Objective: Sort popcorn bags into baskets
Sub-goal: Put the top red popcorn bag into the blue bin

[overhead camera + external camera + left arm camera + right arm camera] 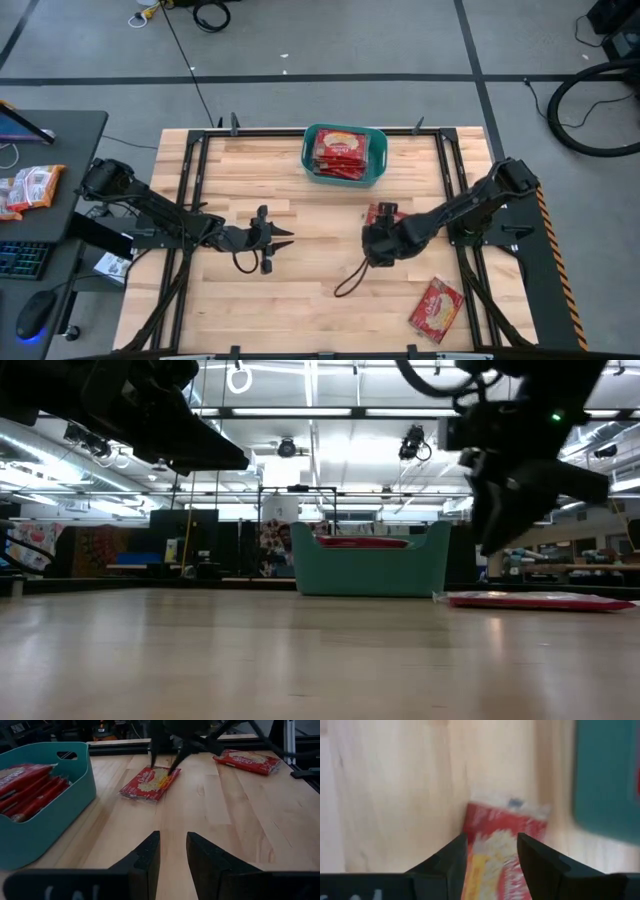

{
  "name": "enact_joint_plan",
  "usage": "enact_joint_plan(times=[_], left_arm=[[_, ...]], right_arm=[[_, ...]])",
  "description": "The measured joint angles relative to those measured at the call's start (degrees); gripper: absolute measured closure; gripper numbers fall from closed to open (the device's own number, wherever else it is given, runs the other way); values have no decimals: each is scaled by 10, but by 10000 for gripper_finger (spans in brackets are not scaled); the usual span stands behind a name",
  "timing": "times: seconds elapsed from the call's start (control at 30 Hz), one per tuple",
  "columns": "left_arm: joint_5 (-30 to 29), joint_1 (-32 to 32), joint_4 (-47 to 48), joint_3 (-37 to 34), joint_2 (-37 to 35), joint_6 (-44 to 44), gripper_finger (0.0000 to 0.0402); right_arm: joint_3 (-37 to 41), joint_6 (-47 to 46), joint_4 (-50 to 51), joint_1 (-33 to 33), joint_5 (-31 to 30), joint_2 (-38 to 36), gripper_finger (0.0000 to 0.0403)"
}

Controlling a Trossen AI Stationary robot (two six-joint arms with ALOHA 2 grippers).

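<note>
My right hand (490,852) is hovering with fingers apart over a popcorn bag (381,214) lying mid-worktop (320,300) below the teal basket (377,160). My left hand (283,238), fingers slightly apart, is waiting left of centre.

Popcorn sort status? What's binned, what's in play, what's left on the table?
Done: several popcorn bags already stand packed in the teal basket.
In hand: the right hand is open over a bag lying mid-table, fingers on either side of it, not yet gripped.
Left: that bag plus one more near the table's front right corner.
The left hand waits open at centre-left, empty.
</note>
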State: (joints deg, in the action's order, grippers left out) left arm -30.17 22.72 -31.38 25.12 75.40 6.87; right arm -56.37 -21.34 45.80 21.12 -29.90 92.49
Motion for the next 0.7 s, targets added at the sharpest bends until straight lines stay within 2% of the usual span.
enact_joint_plan(times=[0.33,0.43,0.7], left_arm=[[0,0,0,0,0,0,301],[0,0,0,0,0,0,301],[0,0,0,0,0,0,301]], right_arm=[[62,-92,-30,21,39,0,159],[82,-112,-43,28,32,0,142],[114,-131,-53,32,2,0,134]])
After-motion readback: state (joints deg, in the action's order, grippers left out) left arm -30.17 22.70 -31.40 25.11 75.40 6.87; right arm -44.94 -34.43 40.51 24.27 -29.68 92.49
